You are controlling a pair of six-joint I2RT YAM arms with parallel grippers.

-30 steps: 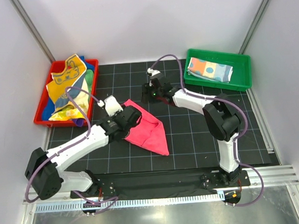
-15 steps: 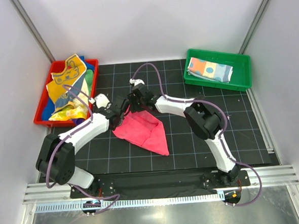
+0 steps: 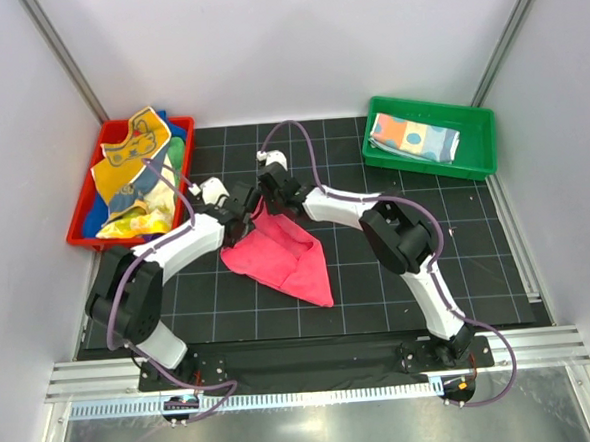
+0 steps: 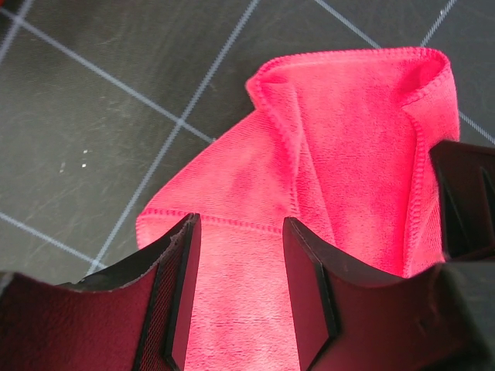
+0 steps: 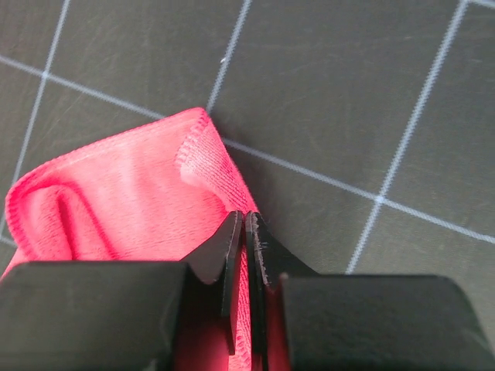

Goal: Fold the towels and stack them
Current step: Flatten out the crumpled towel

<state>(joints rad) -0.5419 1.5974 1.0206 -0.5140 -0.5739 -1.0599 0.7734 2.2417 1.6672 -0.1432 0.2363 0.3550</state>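
Op: One grip made. My right pincer (image 5: 246,228) is clamped on the pink towel (image 3: 282,257) hem. The left pincer (image 4: 236,239) is apart, straddling cloth flat on the tabletop (image 4: 77,116).
Obs: Step?
Op: Fold starting. I judge the left must close before lifting.

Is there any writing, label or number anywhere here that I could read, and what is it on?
No text is readable in any view.
On the orange-yellow printed cloth in the red plastic tray: blue marks, perhaps lettering, too small to read.
On the plain pink-red cloth: no writing.
On the pastel patchwork cloth in the green plastic tray: coloured shapes only.
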